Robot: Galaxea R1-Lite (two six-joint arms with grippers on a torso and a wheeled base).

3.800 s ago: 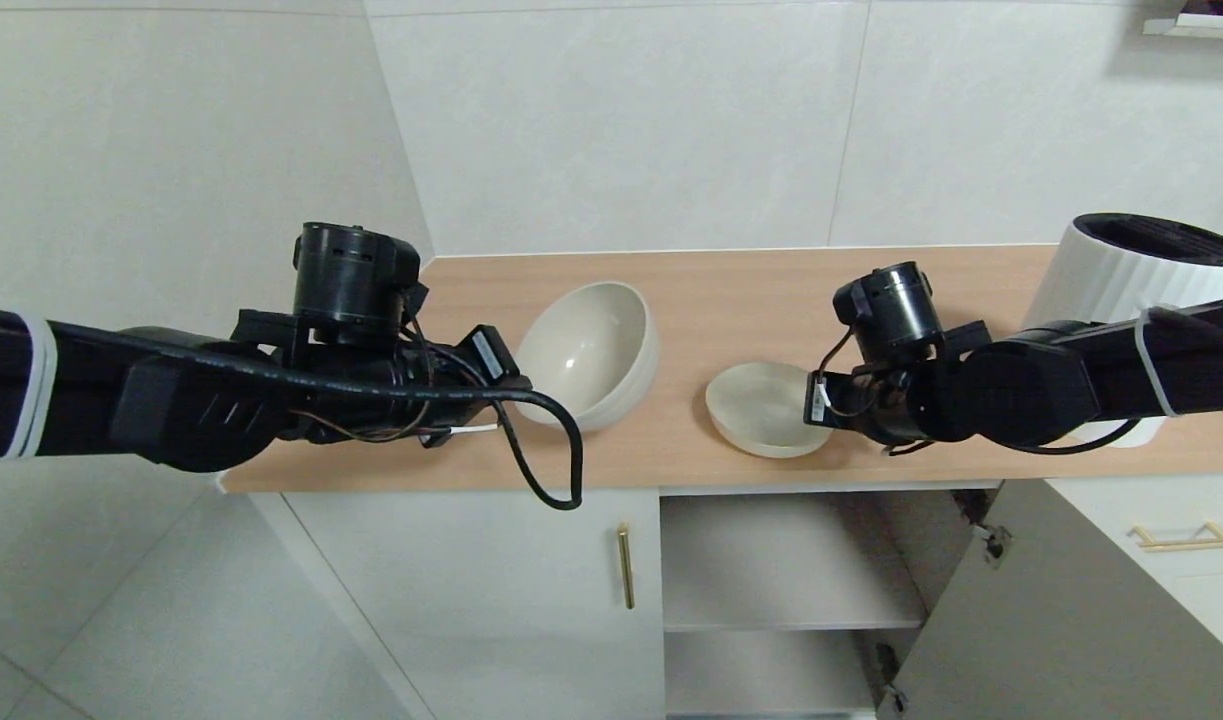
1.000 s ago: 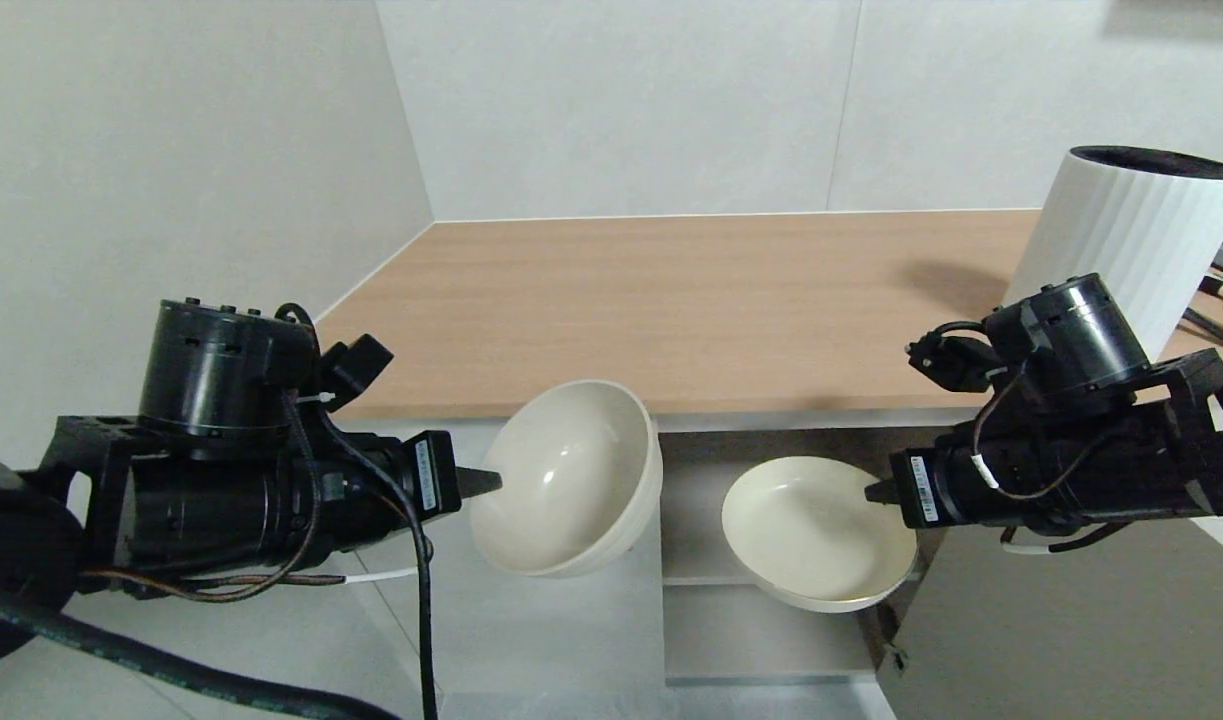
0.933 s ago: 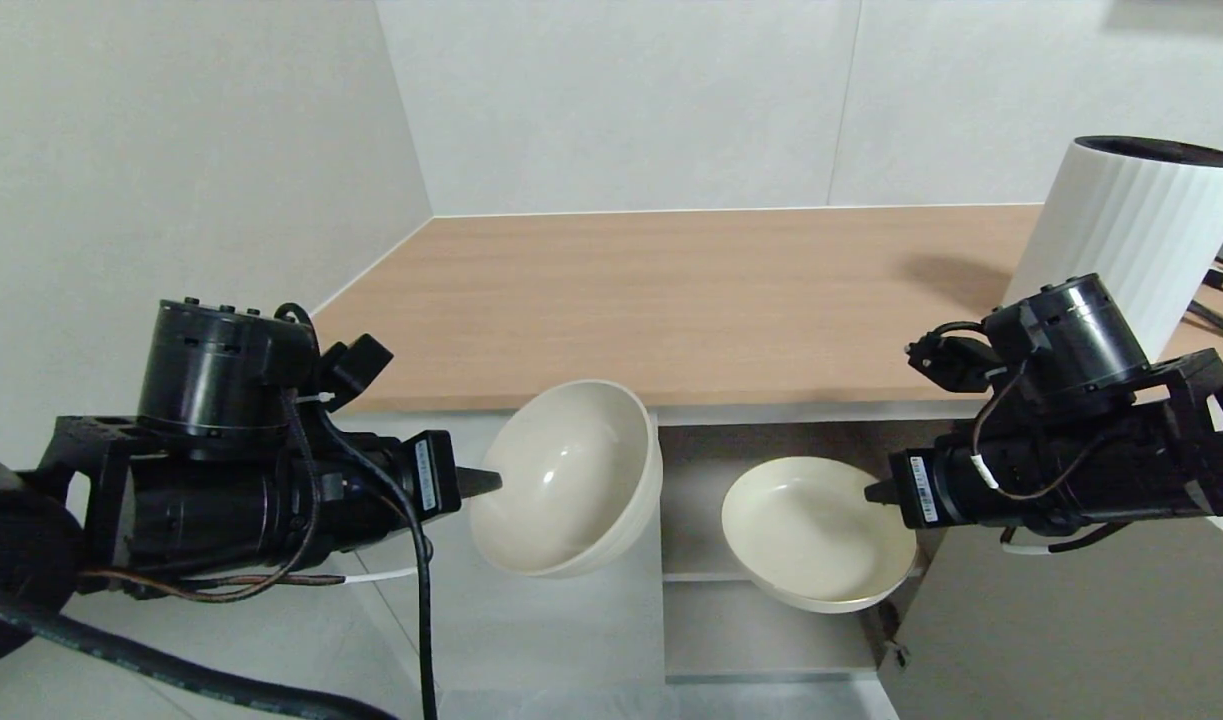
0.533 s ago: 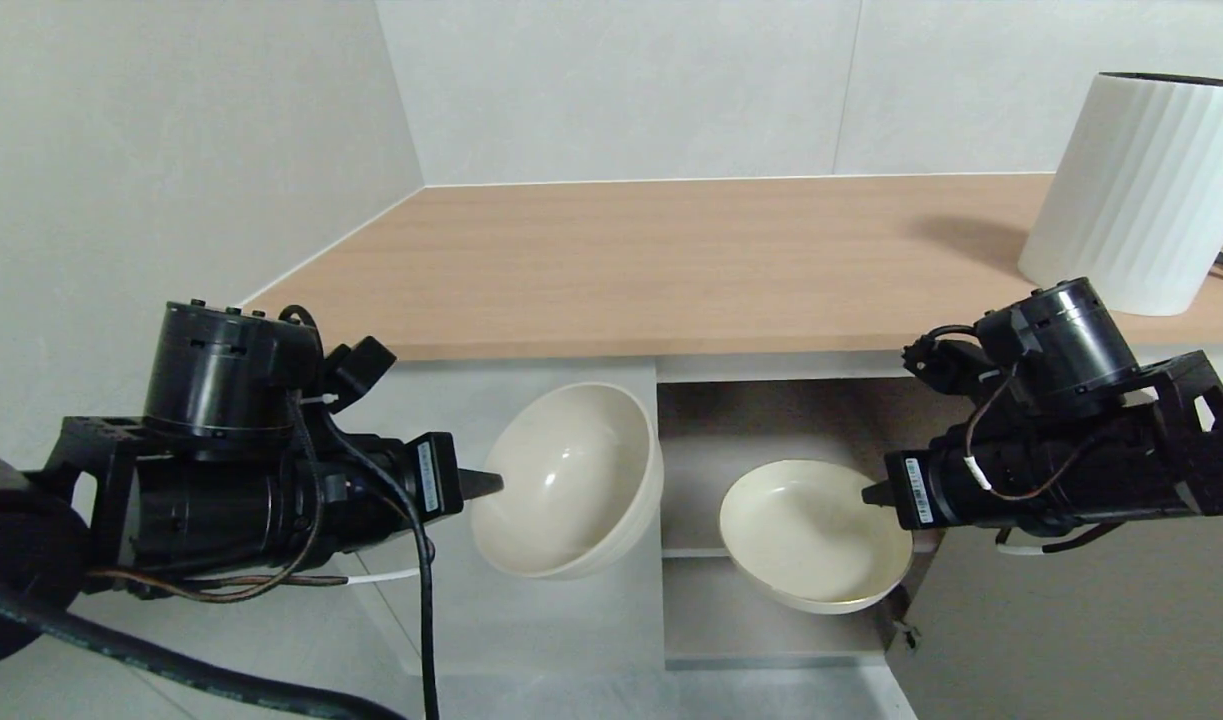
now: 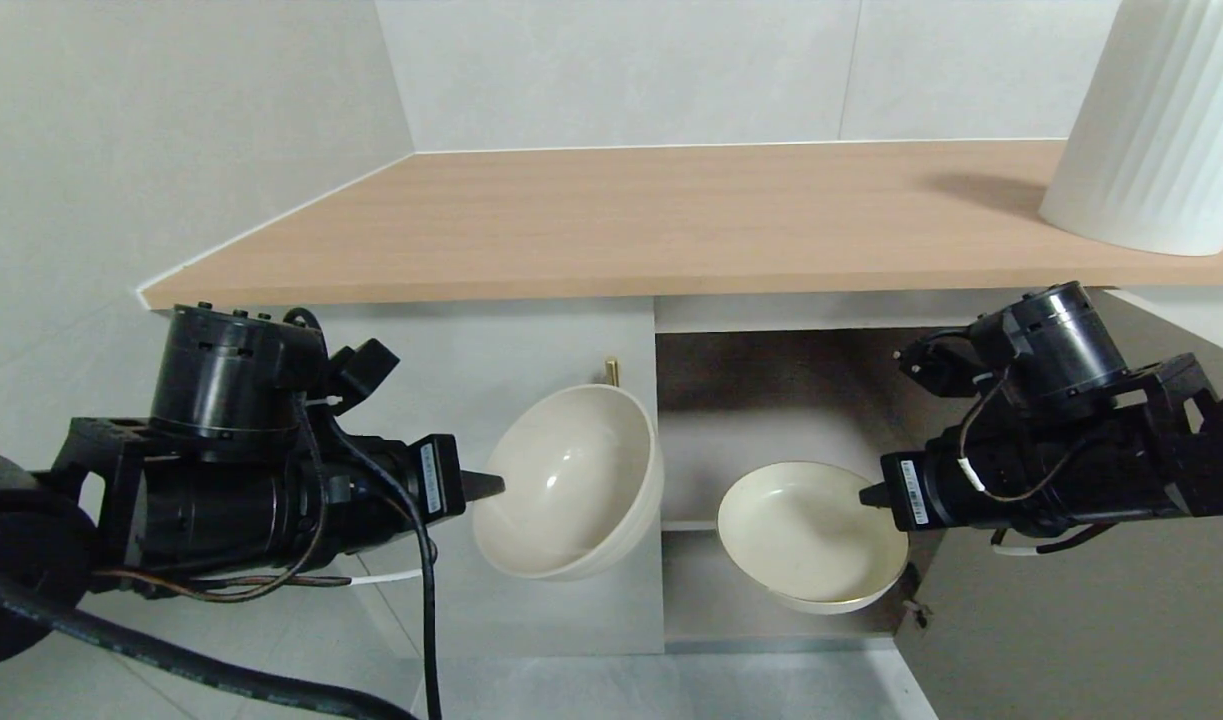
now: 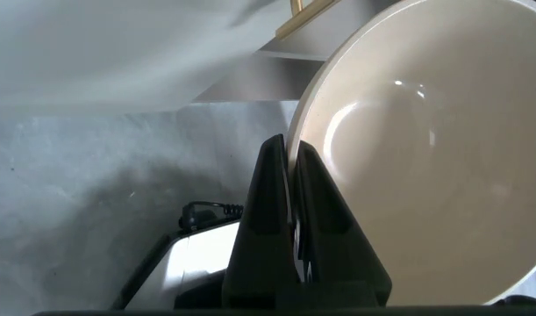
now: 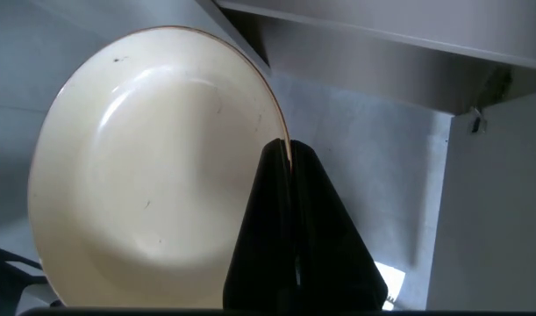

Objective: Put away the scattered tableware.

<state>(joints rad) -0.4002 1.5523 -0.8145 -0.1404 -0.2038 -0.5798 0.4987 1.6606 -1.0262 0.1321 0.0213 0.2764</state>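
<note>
Currently left gripper (image 5: pixel 493 487) pinches the deep bowl (image 5: pixel 571 485) by its rim; right gripper (image 5: pixel 868 493) pinches the shallow bowl (image 5: pixel 801 535).

deep bowl (image 5: pixel 571 490): 1 | shallow bowl (image 5: pixel 801 535): 1 | ribbed white container (image 5: pixel 1156 130): 1 | left end effector (image 5: pixel 489 486) + right end effector (image 5: pixel 869 494): 2

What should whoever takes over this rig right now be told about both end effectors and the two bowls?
Left end effector: shut on the rim of the deep bowl, held in the air in front of the closed cabinet door.
Right end effector: shut on the rim of the shallow bowl, held in front of the open cabinet.
Done: both bowls are off the countertop.
Left: set each bowl on a shelf inside, then release.
</note>
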